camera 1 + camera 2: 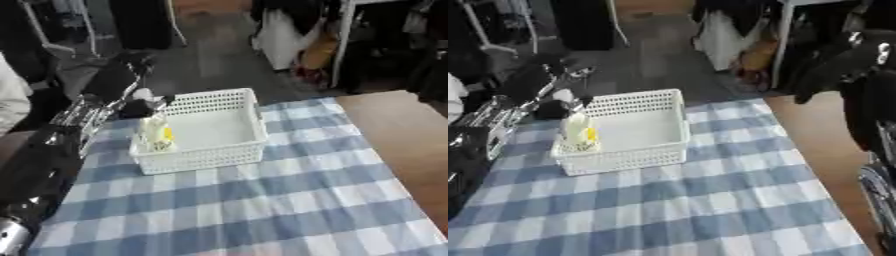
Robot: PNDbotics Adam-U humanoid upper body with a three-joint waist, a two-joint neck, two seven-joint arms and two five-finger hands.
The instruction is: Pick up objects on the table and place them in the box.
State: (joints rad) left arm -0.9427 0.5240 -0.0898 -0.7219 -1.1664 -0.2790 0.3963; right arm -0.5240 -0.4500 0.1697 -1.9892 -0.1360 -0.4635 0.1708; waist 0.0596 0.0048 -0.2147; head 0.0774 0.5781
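Inside the white basket (229, 145), hard against its left wall, a pale translucent bottle (157, 132) with a yellow patch stands roughly upright, its long axis near vertical and its base seemingly on the basket floor. Directly above it, at about twelve o'clock from the bottle, the left hand (140, 106) is over the rim with its fingers open, and the bottle stands straight below the hand. The bottle is already released, and the open hand is moving clear of it. The right hand is visible only in the right eye view, at two o'clock, well away. The checked worktop (262, 205) spreads out at six o'clock.
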